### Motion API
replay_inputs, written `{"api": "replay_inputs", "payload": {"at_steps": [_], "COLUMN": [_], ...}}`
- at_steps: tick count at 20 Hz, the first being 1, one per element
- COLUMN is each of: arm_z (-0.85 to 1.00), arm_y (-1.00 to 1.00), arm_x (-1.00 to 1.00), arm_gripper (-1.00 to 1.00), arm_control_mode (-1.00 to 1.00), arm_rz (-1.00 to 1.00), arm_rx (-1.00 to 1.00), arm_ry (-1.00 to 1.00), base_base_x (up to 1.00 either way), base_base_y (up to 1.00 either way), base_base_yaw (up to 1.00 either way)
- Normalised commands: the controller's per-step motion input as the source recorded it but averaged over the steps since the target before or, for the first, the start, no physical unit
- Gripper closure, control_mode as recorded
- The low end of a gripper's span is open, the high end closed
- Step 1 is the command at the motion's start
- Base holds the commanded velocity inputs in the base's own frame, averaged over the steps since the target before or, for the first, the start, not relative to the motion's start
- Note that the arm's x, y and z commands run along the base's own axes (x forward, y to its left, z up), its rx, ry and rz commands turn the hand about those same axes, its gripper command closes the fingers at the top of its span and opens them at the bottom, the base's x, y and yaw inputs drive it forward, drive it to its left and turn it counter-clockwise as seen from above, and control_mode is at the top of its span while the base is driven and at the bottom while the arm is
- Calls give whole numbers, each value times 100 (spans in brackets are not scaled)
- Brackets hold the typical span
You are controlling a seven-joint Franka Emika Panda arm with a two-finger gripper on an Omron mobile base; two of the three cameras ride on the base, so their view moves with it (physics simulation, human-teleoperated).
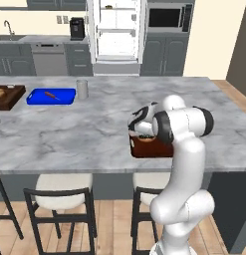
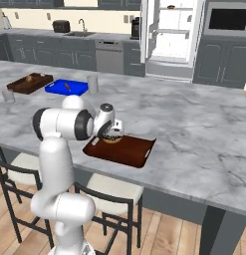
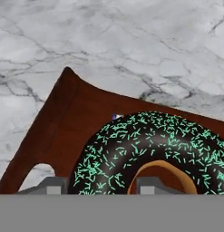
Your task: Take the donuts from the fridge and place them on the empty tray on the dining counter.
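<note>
One donut [image 3: 149, 149], chocolate icing with green sprinkles, sat in the brown tray [image 3: 59, 122] on the dining counter [image 1: 94, 134], close under the gripper [image 3: 102, 185]. Hand view: one fingertip [image 3: 52, 185] stood outside the ring, the other inside the donut's hole, both straddling the near side of the ring; jaws narrow, but whether they pinched the donut or stood just off it could not be told. Right base view: gripper [image 2: 112, 133] low over the far-left part of the tray [image 2: 137, 152], donut [image 2: 112, 139] directly beneath. Left base view: tray [image 1: 144, 148] near the counter's front edge, mostly behind the white arm, gripper [image 1: 138, 124] above it. Farther left on the marble lay a blue tray [image 1: 51, 96], another brown tray [image 1: 10, 97] and a grey cup [image 1: 82, 89]. Fridge [image 1: 117, 32] at the back wall stood with doors open, white shelves showing. Stools [image 1: 62, 191] lined the near side.
</note>
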Motion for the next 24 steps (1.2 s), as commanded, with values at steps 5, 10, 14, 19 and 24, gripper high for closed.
{"api": "replay_inputs", "payload": {"at_steps": [5,10,14,19,24], "arm_z": [0,9,67,78,100], "arm_y": [-22,-17,24,19,-16], "arm_x": [-13,-43,-32,-58,-100], "arm_gripper": [-100,-100,-100,-100,-100], "arm_control_mode": [-100,-100,-100,-100,-100], "arm_rz": [0,0,2,2,0], "arm_rx": [0,0,-2,-4,0], "arm_ry": [0,0,-1,-3,-34], "base_base_x": [0,0,0,0,0], "base_base_y": [0,0,0,0,0], "base_base_yaw": [0,0,0,0,0]}}
